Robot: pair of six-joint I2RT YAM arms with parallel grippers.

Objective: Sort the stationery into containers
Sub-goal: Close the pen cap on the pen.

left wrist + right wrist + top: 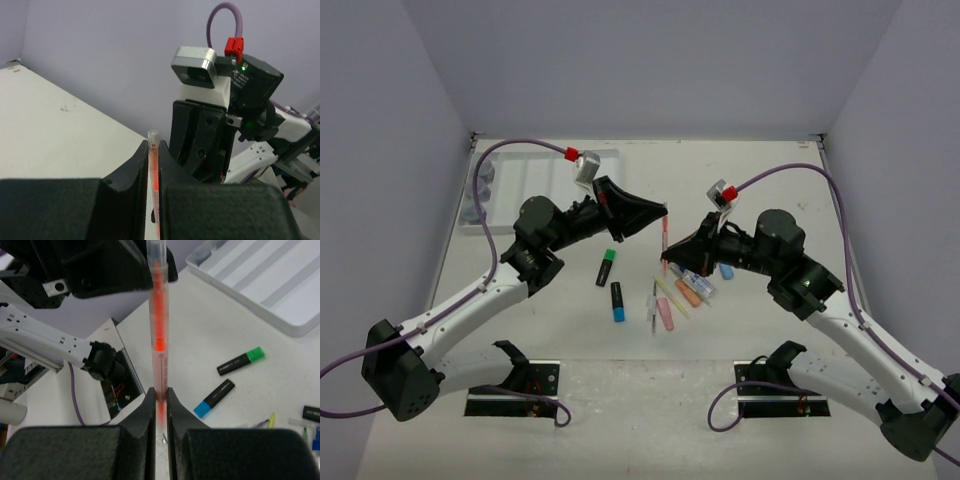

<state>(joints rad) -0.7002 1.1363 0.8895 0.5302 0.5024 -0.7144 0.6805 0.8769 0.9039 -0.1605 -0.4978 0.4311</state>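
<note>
– Confirming pen (pixel 158 315) status?
– Thin pen is off the table (pixel 770 180), bridging both grippers, well apart from the tray (pixel 535 172). Right gripper (pixel 159 399) is clamped on the barrel near one end, left gripper (pixel 153 167) closed on the other end.
– Handling?
– Light, stiff-ish, slick plastic tube; likely pivots if pinched at a tip. Take it mid-barrel, gentle squeeze.

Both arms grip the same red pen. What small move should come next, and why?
Probably open the right jaws. The red pen is clamped in both pairs, and the white tray lies on the left arm's side, so the left arm seems better placed to deliver it.
</note>
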